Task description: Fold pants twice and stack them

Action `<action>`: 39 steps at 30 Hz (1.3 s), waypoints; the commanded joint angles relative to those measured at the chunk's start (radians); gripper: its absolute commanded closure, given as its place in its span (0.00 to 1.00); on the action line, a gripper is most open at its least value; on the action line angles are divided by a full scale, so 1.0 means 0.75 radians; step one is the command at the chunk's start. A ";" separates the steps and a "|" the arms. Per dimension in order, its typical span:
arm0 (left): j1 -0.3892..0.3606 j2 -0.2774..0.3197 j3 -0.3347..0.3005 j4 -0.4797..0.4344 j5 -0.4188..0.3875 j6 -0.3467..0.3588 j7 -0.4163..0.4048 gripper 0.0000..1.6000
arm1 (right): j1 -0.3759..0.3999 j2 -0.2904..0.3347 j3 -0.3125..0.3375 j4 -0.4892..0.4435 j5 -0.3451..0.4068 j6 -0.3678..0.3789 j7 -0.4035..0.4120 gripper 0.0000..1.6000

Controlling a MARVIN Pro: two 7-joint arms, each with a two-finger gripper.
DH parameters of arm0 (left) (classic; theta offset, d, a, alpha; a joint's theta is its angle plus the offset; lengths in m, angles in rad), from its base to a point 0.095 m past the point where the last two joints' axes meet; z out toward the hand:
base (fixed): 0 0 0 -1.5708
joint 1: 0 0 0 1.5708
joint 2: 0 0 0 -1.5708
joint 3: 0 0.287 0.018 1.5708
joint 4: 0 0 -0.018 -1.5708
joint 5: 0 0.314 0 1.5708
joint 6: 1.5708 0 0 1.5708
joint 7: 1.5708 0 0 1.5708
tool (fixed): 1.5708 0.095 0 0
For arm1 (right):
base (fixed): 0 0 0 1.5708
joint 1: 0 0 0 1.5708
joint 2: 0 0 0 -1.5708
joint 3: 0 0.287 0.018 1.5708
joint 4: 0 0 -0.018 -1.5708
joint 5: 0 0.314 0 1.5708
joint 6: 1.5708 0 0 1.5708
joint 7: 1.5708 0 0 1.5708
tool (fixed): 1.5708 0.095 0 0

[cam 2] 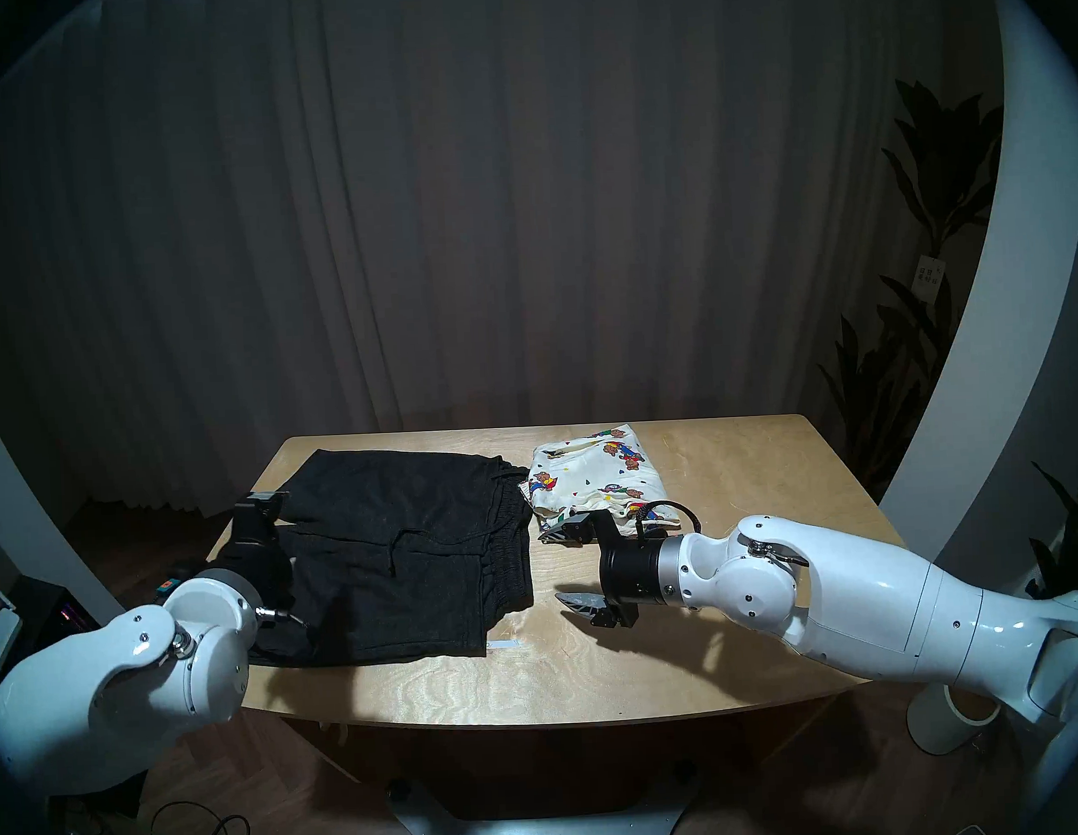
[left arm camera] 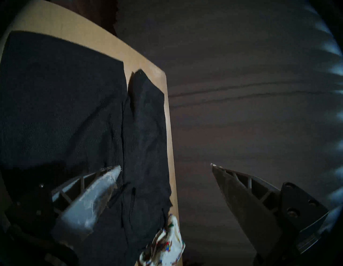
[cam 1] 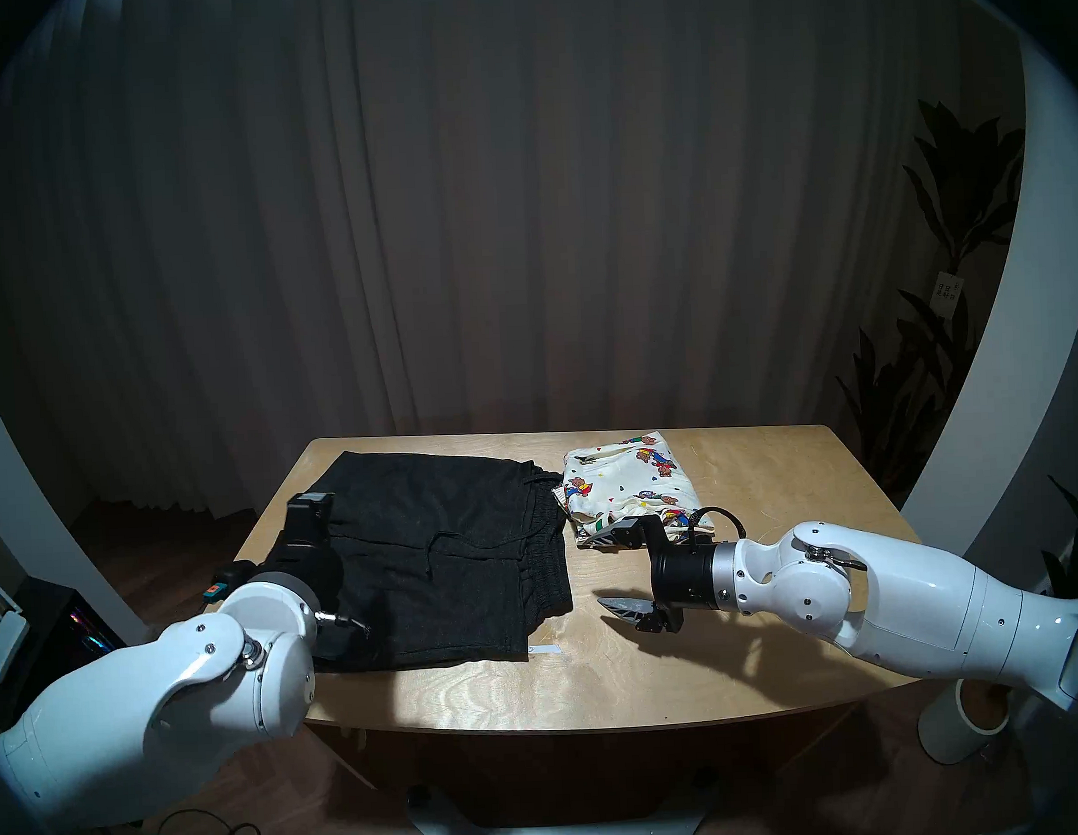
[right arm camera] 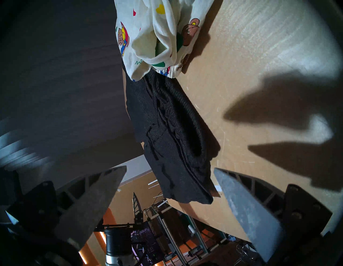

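Observation:
The black pants lie on the left half of the wooden table, ribbed waistband to the right and both legs pointing left. The cream bear-print pants sit in a folded bundle just beyond the waistband. My left gripper is open at the pants' left edge. One of its fingers is over the black fabric and the other is also above the table. My right gripper hovers open over bare wood and points left at the waistband. It holds nothing.
A strip of white tape lies on the table by the black pants' near right corner. A dark curtain hangs behind the table. Plants stand at the right, a white cylinder on the floor, and electronics at the lower left.

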 commanded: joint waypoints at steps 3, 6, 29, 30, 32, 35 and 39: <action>0.115 0.027 0.003 0.025 0.042 0.179 -0.205 0.00 | 0.029 -0.033 0.012 0.021 -0.017 0.021 0.014 0.00; 0.135 0.016 -0.041 0.071 0.036 0.199 -0.255 0.00 | 0.028 -0.032 0.011 0.028 -0.023 0.033 0.017 0.00; 0.403 -0.094 -0.381 0.241 -0.039 0.700 -0.689 0.00 | 0.046 -0.039 0.021 0.088 -0.068 0.104 0.046 0.00; 0.421 -0.104 -0.401 0.250 -0.043 0.738 -0.721 0.00 | 0.047 -0.040 0.021 0.090 -0.068 0.105 0.046 0.00; 0.453 -0.125 -0.438 0.264 -0.044 0.800 -0.768 0.00 | 0.049 -0.042 0.022 0.097 -0.076 0.111 0.053 0.00; 0.476 -0.133 -0.459 0.283 -0.050 0.857 -0.833 0.00 | 0.053 -0.045 0.024 0.105 -0.081 0.125 0.059 0.00; 0.490 -0.121 -0.461 0.300 -0.062 0.890 -0.900 0.00 | 0.057 -0.048 0.027 0.117 -0.087 0.136 0.067 0.00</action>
